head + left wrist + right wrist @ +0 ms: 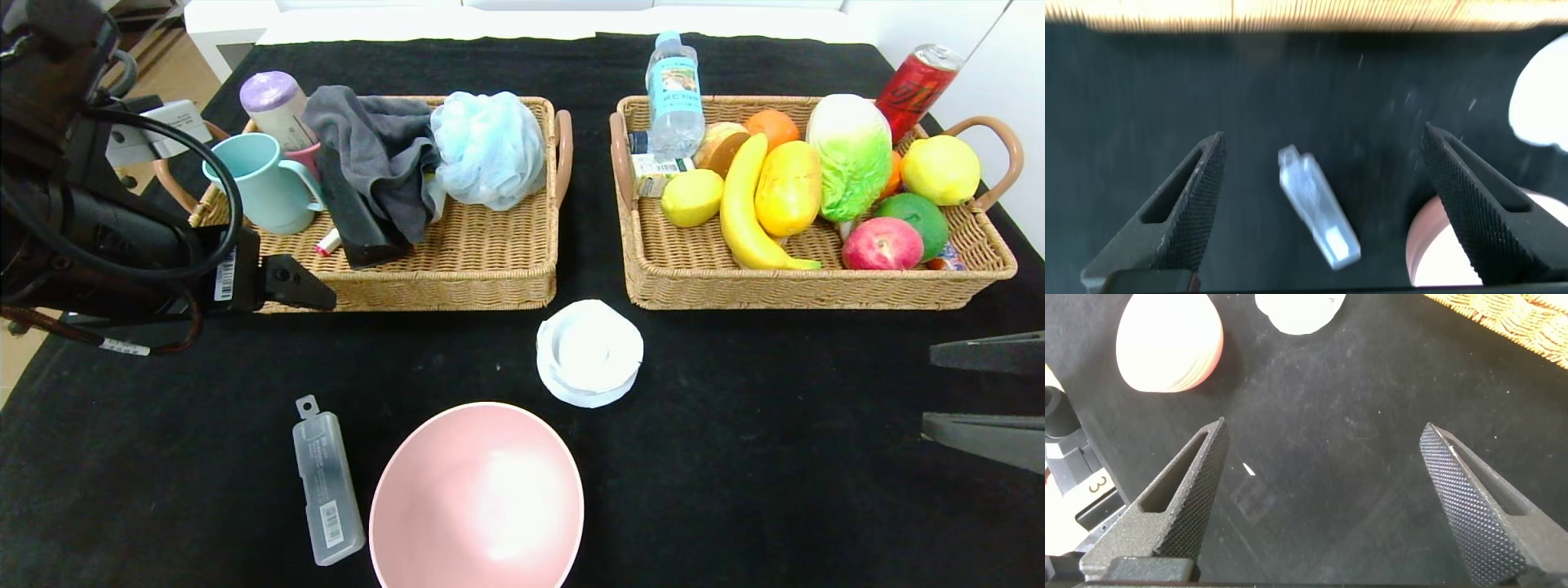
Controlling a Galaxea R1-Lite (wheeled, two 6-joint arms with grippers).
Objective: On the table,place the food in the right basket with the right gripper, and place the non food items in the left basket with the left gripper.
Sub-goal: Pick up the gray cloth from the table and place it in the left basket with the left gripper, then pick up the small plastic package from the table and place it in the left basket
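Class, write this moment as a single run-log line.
left gripper open above clear case | right gripper open, idle over table | pink bowl, white lid unsorted

The left gripper [1319, 212] hung off the table's surface at the robot's left, fingers spread wide. The right gripper [1323, 506] sat low at the right edge, likewise spread, empty.

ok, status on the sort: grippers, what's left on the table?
Left gripper open above clear case. Right gripper open, idle at table's right edge. Pink bowl, white lid also loose. Nothing blocking.
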